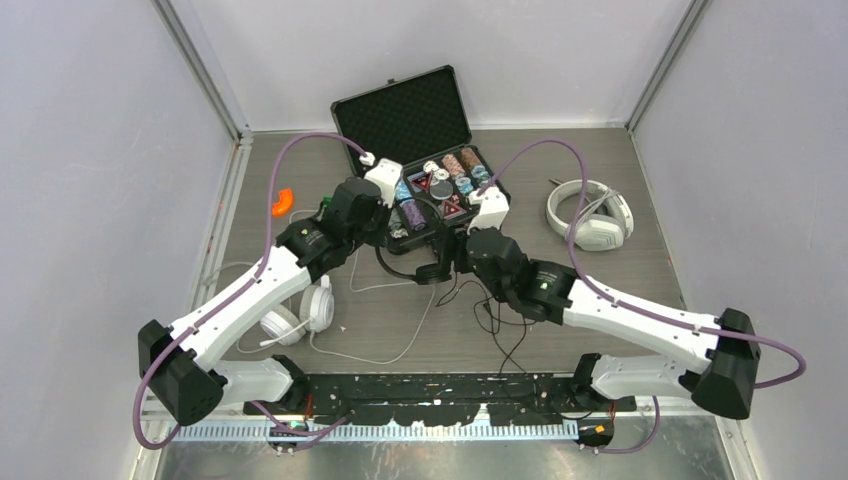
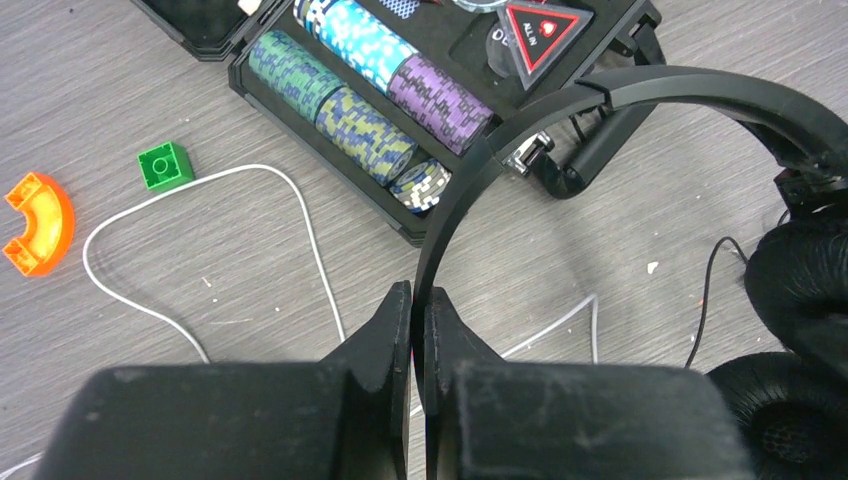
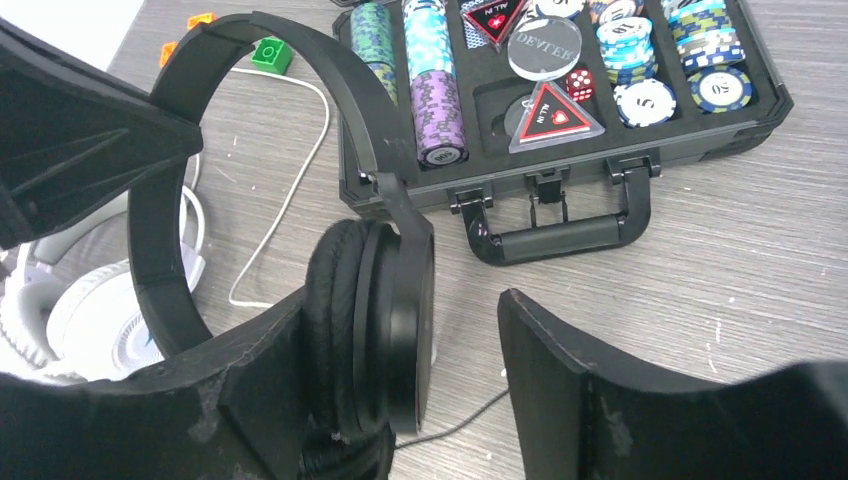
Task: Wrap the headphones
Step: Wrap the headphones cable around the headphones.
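Left gripper [image 2: 417, 302] is pressed together on the thin headband of the black on-ear headphones [image 2: 700, 85], pinching it just below the band's curve. The headset is lifted at mid worktop [image 1: 620, 290], just near of the open poker case [image 1: 400, 115], held between the two arms. Band arcs up and right from the pinch, and both black ear cups [image 2: 800, 290] hang at the right edge of the left wrist view.

Right gripper [image 3: 400, 300] is spread wide. One ear cup [image 3: 375, 300] sits between its fingers, against the left-hand finger, with a clear gap to the other finger [image 3: 570, 380]. Not clamped.

The thin black cord [image 1: 500, 330] trails loose on the worktop near the right arm, unwrapped.

White round-cup headphones [image 1: 300, 315] lie flat on the near left, beside the left arm. Their white cable [image 2: 300, 215] loops across the worktop left of the case.

White-grey over-ear headphones [image 1: 592, 215] lie far right, well apart from both grippers.

The case has its lid up and its handle toward the arms. Chip rows [image 2: 350, 110] sit in the slots, and a red triangle marker [image 3: 550, 115] lies in the tray.

A green brick [image 2: 165, 165] and an orange curved piece [image 2: 38, 222] lie on the worktop left of the case, apart from each other.
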`<action>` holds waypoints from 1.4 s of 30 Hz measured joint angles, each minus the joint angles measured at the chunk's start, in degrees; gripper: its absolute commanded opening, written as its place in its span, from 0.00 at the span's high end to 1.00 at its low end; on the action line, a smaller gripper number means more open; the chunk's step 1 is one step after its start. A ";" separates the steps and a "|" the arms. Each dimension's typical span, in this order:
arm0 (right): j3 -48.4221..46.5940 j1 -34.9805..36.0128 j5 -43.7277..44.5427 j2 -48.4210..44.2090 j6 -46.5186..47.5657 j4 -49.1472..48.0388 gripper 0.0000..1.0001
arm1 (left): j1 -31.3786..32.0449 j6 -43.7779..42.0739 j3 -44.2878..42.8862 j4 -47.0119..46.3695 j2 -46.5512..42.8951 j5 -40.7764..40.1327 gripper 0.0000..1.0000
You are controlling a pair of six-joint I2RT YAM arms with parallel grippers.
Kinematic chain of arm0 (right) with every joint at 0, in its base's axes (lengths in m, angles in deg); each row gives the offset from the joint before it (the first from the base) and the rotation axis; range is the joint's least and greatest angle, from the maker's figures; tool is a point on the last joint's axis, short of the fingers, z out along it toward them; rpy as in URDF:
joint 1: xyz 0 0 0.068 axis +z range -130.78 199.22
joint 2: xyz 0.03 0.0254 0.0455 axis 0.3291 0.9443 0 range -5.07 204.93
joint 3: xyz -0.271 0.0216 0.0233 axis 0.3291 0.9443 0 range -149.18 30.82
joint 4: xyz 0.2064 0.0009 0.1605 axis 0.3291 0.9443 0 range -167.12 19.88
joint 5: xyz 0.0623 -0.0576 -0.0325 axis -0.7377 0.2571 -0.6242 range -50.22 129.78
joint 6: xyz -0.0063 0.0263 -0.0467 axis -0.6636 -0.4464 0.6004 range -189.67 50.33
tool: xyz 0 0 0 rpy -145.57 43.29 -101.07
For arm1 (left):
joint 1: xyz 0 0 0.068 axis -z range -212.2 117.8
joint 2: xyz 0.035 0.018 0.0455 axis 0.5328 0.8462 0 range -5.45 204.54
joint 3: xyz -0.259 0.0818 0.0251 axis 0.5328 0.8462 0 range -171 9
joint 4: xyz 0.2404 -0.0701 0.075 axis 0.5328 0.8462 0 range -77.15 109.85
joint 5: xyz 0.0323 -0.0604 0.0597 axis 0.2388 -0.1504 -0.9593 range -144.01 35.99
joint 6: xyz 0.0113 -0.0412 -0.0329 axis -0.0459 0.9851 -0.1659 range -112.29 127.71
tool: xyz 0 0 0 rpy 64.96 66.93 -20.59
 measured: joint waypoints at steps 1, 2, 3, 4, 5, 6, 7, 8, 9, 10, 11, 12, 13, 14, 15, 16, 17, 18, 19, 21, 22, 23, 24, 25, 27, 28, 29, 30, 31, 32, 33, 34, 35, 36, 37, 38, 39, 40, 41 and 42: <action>0.46 0.00 -0.20 -0.98 0.59 -0.02 0.27 | -0.02 -0.42 0.00 0.33 0.00 -0.04 1.00; 0.98 0.00 -0.42 -2.10 1.14 -0.04 0.25 | -0.02 -0.74 0.00 0.76 -0.02 -0.11 1.00; 1.90 0.00 -0.76 -3.78 1.70 -0.15 0.23 | -0.02 -0.94 -0.02 1.16 -0.04 -0.15 1.00; 3.08 0.00 -1.29 -5.75 2.25 -0.42 0.22 | -0.11 -1.01 -0.11 1.53 -0.07 -0.15 1.00; 4.02 0.00 -1.70 -7.52 2.64 -0.59 0.21 | -0.28 -1.16 -0.31 2.03 -0.11 0.02 1.00; 5.66 0.00 -2.54 -9.99 3.26 -1.77 0.21 | -0.39 -1.25 -0.52 2.40 -0.17 0.04 1.00; 6.97 0.00 -3.21 -12.02 3.80 -2.67 0.21 | -0.61 -1.33 -0.87 2.95 -0.28 0.09 1.00; 8.52 -0.02 -4.28 -14.12 4.76 -4.17 0.21 | -0.98 -1.40 -1.42 3.72 -0.37 0.04 1.00; 9.77 -0.04 -5.09 -15.61 5.53 -5.44 0.21 | -1.51 -1.51 -2.14 4.66 -0.46 0.07 1.00; 11.34 -0.04 -6.60 -17.16 6.86 -7.34 0.21 | -1.99 -1.60 -2.84 5.55 -0.52 0.07 1.00; 12.70 -0.04 -8.00 -18.18 8.24 -8.72 0.22 | -2.75 -1.57 -3.98 6.93 -0.66 0.28 1.00; 13.88 -0.04 -9.49 -18.78 9.64 -10.03 0.21 | -3.41 -1.46 -5.11 8.07 -0.87 0.57 1.00; 14.69 -0.04 -10.69 -18.95 10.71 -10.86 0.22 | -3.82 -1.20 -6.01 8.81 -1.18 0.96 1.00; 15.63 -0.04 -12.28 -18.93 12.00 -11.54 0.22 | -4.26 -0.76 -7.06 9.62 -1.66 1.38 1.00; 16.17 -0.04 -13.25 -18.88 12.72 -11.69 0.22 | -4.59 -0.39 -8.00 10.38 -2.21 1.77 1.00; 16.74 -0.04 -14.67 -18.93 13.68 -11.82 0.22 | -4.74 -0.13 -8.83 11.06 -2.78 2.16 1.00; 17.38 -0.04 -16.22 -19.12 14.56 -12.37 0.22 | -4.79 0.26 -9.81 11.98 -3.48 2.80 1.00; 17.92 -0.04 -17.70 -19.56 15.37 -12.87 0.22 | -4.79 0.83 -10.86 12.94 -4.35 3.61 1.00; 18.43 -0.04 -18.99 -20.02 15.98 -13.49 0.22 | -4.79 1.09 -11.52 13.42 -4.96 4.15 1.00; 19.98 -0.04 -22.51 -21.88 17.57 -15.56 0.22 | -4.79 2.01 -13.05 14.73 -6.58 5.51 1.00; 20.70 -0.04 -24.13 -22.99 18.27 -16.50 0.22 | -4.79 2.40 -13.46 15.13 -7.41 6.10 1.00; 21.22 -0.04 -25.42 -24.06 18.88 -17.38 0.22 | -4.79 2.71 -13.73 15.54 -8.22 6.69 1.00; 21.51 -0.04 -26.34 -24.81 19.41 -17.90 0.22 | -4.79 2.93 -13.79 15.74 -8.92 7.39 1.00; 21.86 -0.04 -27.28 -25.66 20.00 -18.75 0.22 | -4.79 3.26 -13.81 16.02 -9.62 8.41 1.00; 22.49 -0.04 -28.79 -27.06 21.31 -20.20 0.22 | -4.81 3.93 -13.81 16.94 -10.97 10.97 1.00; 22.95 -0.04 -29.75 -27.69 22.08 -20.98 0.22 | -4.79 4.11 -13.81 17.16 -11.45 12.15 1.00; 23.50 -0.04 -30.97 -28.30 23.02 -21.62 0.22 | -4.79 4.26 -13.81 17.40 -11.93 13.53 1.00; 24.06 -0.04 -32.15 -28.81 23.76 -22.29 0.22 | -4.79 4.44 -13.81 17.64 -12.41 14.95 1.00; 24.94 -0.04 -33.77 -29.44 24.79 -23.34 0.22 | -4.79 4.66 -13.81 17.86 -12.85 16.22 1.00; 25.86 -0.04 -35.30 -30.08 25.81 -24.22 0.22 | -4.79 5.03 -13.81 18.05 -13.31 17.84 1.00; 26.64 -0.04 -36.46 -30.58 26.56 -24.98 0.22 | -4.79 5.31 -13.81 18.12 -13.68 19.04 1.00; 27.67 -0.04 -37.94 -31.21 27.41 -26.12 0.22 | -4.79 5.60 -13.81 18.10 -14.05 20.52 1.00; 28.55 -0.04 -39.34 -31.71 28.20 -26.95 0.22 | -4.79 5.88 -13.81 18.08 -14.47 22.14 1.00; 29.14 -0.04 -40.74 -32.00 28.98 -27.56 0.22 | -4.79 6.14 -13.79 18.05 -14.75 23.26 1.00; 29.33 -0.04 -41.64 -32.04 29.51 -28.02 0.22 | -4.79 6.54 -13.77 18.01 -15.04 24.41 1.00; 29.42 -0.04 -42.60 -32.00 30.18 -28.57 0.22 | -4.79 6.93 -13.73 17.94 -15.32 25.59 1.00; 29.42 -0.04 -43.34 -31.93 30.67 -29.22 0.22 | -4.79 7.15 -13.66 17.88 -15.47 26.40 1.00; 29.42 -0.04 -43.87 -31.87 30.99 -29.77 0.22 | -4.79 7.30 -13.55 17.68 -15.63 27.12 1.00; 29.42 -0.04 -44.83 -31.71 31.43 -30.58 0.22 | -4.79 7.43 -13.40 17.59 -15.74 27.74 1.00; 29.42 -0.04 -45.77 -31.43 31.63 -31.12 0.22 | -4.79 7.56 -13.18 17.55 -15.80 28.20 1.00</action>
